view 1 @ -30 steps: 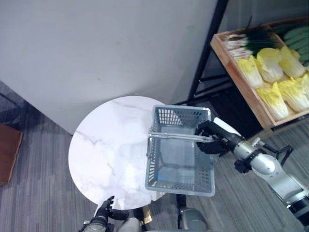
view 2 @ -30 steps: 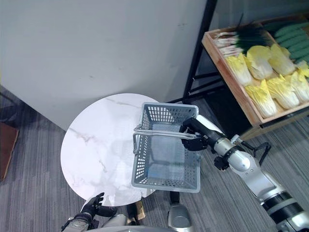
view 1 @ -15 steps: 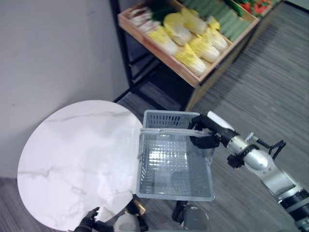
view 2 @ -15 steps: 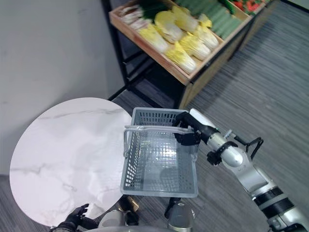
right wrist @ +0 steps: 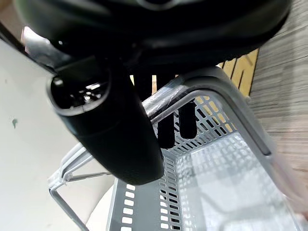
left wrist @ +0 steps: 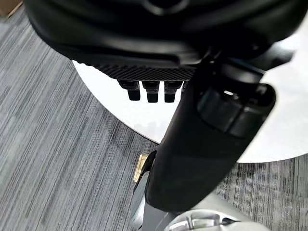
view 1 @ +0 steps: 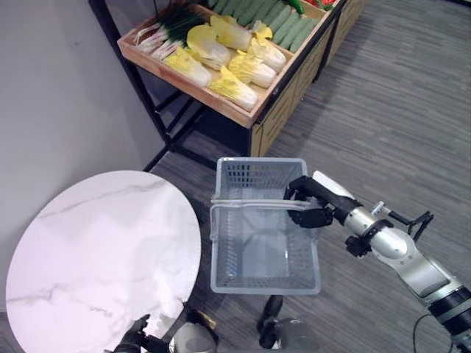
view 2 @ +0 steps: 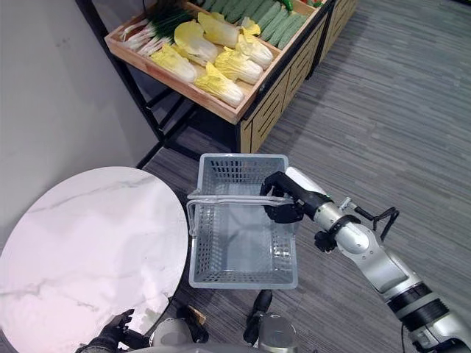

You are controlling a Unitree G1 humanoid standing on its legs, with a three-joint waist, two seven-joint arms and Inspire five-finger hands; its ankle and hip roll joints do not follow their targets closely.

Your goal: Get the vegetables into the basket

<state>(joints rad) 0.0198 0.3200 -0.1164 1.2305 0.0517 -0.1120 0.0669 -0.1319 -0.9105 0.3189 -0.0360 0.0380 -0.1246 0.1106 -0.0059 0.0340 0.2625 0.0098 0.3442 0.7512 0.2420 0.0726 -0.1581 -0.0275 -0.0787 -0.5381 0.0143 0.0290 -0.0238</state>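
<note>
A grey plastic basket [view 1: 265,284] hangs empty above the carpet, between the round table and the vegetable rack. My right hand [view 1: 313,207] is shut on its plastic handles [view 1: 249,203]; the right wrist view has the fingers curled round the handles [right wrist: 169,103] over the basket's mesh [right wrist: 207,192]. On the rack's wooden tray [view 1: 193,83] lie yellow cabbages [view 1: 221,57], green onions [view 1: 168,22] and cucumbers [view 1: 285,23]. My left hand [view 1: 136,340] hangs low by the table's near edge, fingers relaxed and holding nothing.
A round white marble table [view 1: 103,250] stands at the left, close to the basket's left side. A black rack frame [view 1: 151,110] carries the tray against a pale wall. Grey carpet [view 1: 397,125] spreads to the right.
The view has swung right towards the rack. The basket, still in my right hand, has come off the table's edge and now hangs over the floor nearer the vegetables.
</note>
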